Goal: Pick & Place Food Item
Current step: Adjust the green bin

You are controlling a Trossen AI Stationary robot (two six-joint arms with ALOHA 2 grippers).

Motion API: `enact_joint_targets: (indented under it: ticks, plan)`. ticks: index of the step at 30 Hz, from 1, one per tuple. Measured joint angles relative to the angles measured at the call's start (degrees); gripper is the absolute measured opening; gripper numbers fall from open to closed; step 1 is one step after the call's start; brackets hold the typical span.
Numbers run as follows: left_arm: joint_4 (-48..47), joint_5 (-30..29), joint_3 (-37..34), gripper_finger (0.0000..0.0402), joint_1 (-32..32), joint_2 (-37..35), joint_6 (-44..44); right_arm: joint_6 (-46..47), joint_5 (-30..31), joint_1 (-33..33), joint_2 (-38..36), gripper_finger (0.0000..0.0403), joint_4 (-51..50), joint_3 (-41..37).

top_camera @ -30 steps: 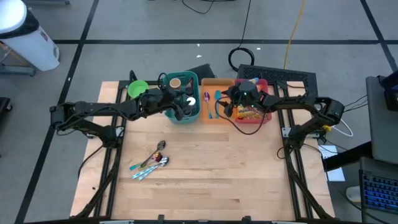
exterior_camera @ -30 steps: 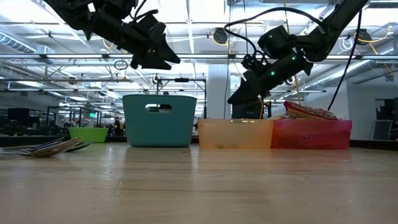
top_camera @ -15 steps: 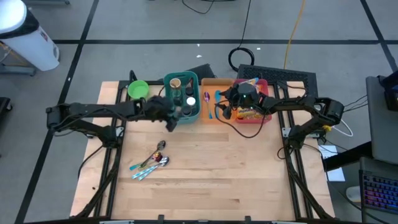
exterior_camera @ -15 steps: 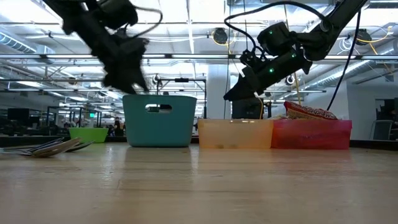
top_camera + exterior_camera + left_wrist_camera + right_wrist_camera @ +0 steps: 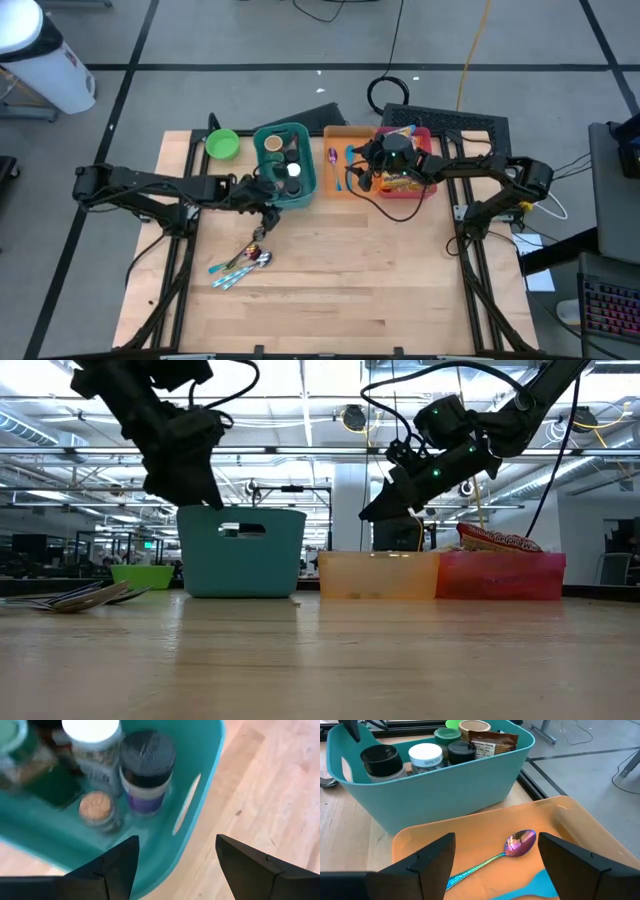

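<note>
A teal bin [image 5: 312,170] stands at the table's far middle. It holds jars with white [image 5: 92,730] and black [image 5: 146,755] lids, a cup and a brown packet [image 5: 490,741]. My left gripper [image 5: 262,200] is open over the bin's near wall [image 5: 210,780]. One finger is over the inside, the other over the table. My right gripper [image 5: 364,174] is open and empty above the orange bin [image 5: 470,840], which holds a purple spoon [image 5: 520,842]. A red bin [image 5: 500,575] with snack packets [image 5: 400,183] stands to the orange bin's right. My left gripper's fingers stand on either side of the teal bin's near wall, close to its handle slot [image 5: 187,802], coming from above at a slant. I cannot tell whether either finger touches the wall.
A green bowl [image 5: 221,145] stands at the far left, left of the teal bin. Several spoons and forks [image 5: 243,262] lie on the bare wood toward the table's near left. A keyboard [image 5: 450,120] lies beyond the near right edge.
My left gripper has gone from above the teal bin toward the table's near and left edges and come lower. The teal bin has slid along the table toward the left and near edges and turned a little.
</note>
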Motion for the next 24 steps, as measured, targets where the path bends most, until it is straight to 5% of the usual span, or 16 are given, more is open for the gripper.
enact_joint_targets:
  ticks: [5, 13, 19, 24]
  plan:
    - [1.1, -0.5, 0.1, 0.0271, 1.5, 0.0, 2.0, 0.1, 0.0, 0.0, 0.0, 0.0274, -0.5, 0.0]
    - [-2.2, -11.6, 4.8, 0.0271, 2.4, -8.4, 3.5, 0.0, 0.0, 0.0, 0.0, 0.0272, -0.7, 0.0]
    - [-20.5, -18.3, 1.4, 0.0271, 1.8, -13.2, -18.6, 0.0, 0.0, 0.0, 0.0, 0.027, -1.2, 0.0]
    - [-16.8, -17.8, -7.5, 0.0267, 1.9, -13.1, -29.3, -0.1, 0.0, 0.0, 0.0, 0.027, -0.8, 0.0]
